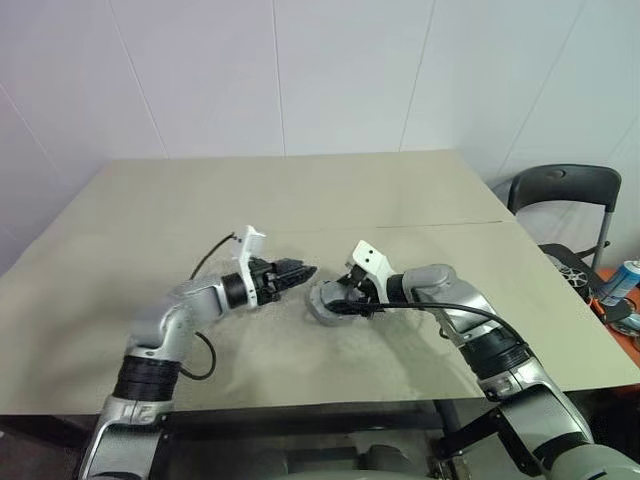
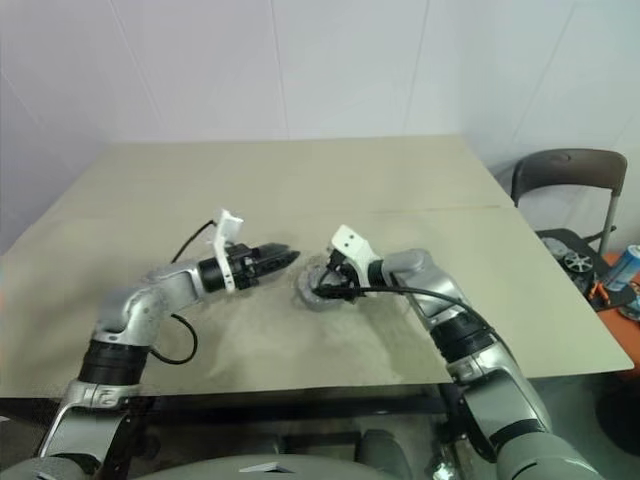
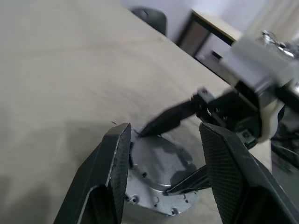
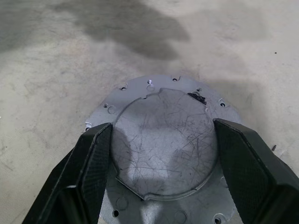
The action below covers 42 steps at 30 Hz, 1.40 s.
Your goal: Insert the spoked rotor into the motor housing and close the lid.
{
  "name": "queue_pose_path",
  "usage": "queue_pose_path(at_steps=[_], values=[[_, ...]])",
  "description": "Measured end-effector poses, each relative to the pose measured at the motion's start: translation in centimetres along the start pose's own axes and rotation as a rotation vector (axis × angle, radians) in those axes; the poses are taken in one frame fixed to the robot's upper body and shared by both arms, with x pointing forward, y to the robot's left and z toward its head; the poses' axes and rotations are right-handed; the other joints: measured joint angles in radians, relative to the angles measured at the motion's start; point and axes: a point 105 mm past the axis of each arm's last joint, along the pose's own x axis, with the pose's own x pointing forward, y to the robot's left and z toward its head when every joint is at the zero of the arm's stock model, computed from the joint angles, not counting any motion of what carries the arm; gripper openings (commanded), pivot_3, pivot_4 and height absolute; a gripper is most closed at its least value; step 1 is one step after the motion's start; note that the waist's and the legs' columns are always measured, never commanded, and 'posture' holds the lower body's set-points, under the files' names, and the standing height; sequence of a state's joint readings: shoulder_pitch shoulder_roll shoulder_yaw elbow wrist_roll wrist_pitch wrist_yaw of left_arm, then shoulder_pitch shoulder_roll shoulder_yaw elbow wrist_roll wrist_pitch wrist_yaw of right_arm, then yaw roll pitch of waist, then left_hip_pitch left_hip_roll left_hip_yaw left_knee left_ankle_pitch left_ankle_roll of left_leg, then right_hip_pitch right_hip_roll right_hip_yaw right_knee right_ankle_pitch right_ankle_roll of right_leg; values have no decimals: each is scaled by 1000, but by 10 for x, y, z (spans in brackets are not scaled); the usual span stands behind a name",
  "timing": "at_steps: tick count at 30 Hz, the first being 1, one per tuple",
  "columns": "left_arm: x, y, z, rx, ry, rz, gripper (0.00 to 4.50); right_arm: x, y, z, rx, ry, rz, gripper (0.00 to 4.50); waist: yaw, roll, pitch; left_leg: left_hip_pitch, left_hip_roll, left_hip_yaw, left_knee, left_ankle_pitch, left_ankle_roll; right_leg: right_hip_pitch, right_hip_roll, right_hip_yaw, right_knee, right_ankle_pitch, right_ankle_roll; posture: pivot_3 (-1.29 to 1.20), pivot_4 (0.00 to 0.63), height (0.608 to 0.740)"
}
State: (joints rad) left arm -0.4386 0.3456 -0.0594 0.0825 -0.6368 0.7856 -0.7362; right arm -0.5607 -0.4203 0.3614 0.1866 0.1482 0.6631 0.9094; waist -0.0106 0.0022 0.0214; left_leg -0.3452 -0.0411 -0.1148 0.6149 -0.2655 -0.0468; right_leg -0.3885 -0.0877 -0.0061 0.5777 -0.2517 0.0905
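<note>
The right hand [image 4: 161, 154] has its fingers spread to either side of the lid's [image 4: 163, 144] raised centre, though whether they press it is hard to tell. The lid lies flat on the motor housing. The left hand [image 1: 305, 272], open and empty, hovers just beside it.

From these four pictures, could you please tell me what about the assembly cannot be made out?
- Under the lid: the cap covers everything below, so rotor and housing are hidden in the right wrist view.
- Lid's near edge: cut off at that picture's edge between the right claw fingers.
- Lid's side toward the left claw: hidden behind its finger in the left wrist view.
- Head views: right claw covers the lid, too small to read.
</note>
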Motion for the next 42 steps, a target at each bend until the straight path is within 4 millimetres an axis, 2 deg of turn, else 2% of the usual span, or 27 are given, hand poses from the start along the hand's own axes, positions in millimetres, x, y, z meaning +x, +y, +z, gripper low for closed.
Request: queue_pose_path(at_steps=[4, 7, 14, 17, 20, 22, 42], values=[[16, 8, -4, -21, 34, -20, 2469, 0, 0, 0, 7, -7, 0, 3086, 1, -4, 0, 1, 0, -1, 0, 0, -1, 0, 0, 0, 2, 2, 3, 0, 0, 740], [19, 16, -10, -33, 67, -18, 1902, 0, 0, 1, 12, -11, 0, 3086, 1, -3, -1, 2, -1, -2, -1, -1, -1, 0, 1, 0, 4, 2, 4, 0, 0, 740], [26, 21, -19, -33, 92, 2, 1902, 0, 0, 0, 24, -20, -12, 3086, 2, -4, -1, 2, -1, -3, -1, -1, -1, 1, 1, 0, 4, 2, 4, 0, 0, 740], [26, 18, -21, -45, 103, -22, 1341, 0, 1, -1, 26, -24, -16, 3086, 2, -4, -1, 2, -1, -3, -1, -1, -1, 1, 0, 0, 4, 2, 4, 0, 0, 740], [26, 15, -25, -52, 124, -42, 367, 0, 2, -1, 27, -26, -15, 3086, 1, -4, -1, 2, -1, -3, -1, -1, -1, 1, 0, 0, 4, 2, 4, 0, 0, 740], [27, 15, -31, -44, 152, -38, 367, 0, 1, -1, 28, -27, -17, 3086, 2, -4, -1, 2, -1, -3, -1, -1, -1, 1, 1, 0, 4, 2, 4, 0, 0, 740], [14, 15, -37, 11, 175, -34, 367, 4, 3, -2, 44, -19, -26, 3086, -2, -2, -3, 4, 0, -3, -1, -1, -2, 1, 0, -1, 4, 2, 4, 0, 0, 740]])
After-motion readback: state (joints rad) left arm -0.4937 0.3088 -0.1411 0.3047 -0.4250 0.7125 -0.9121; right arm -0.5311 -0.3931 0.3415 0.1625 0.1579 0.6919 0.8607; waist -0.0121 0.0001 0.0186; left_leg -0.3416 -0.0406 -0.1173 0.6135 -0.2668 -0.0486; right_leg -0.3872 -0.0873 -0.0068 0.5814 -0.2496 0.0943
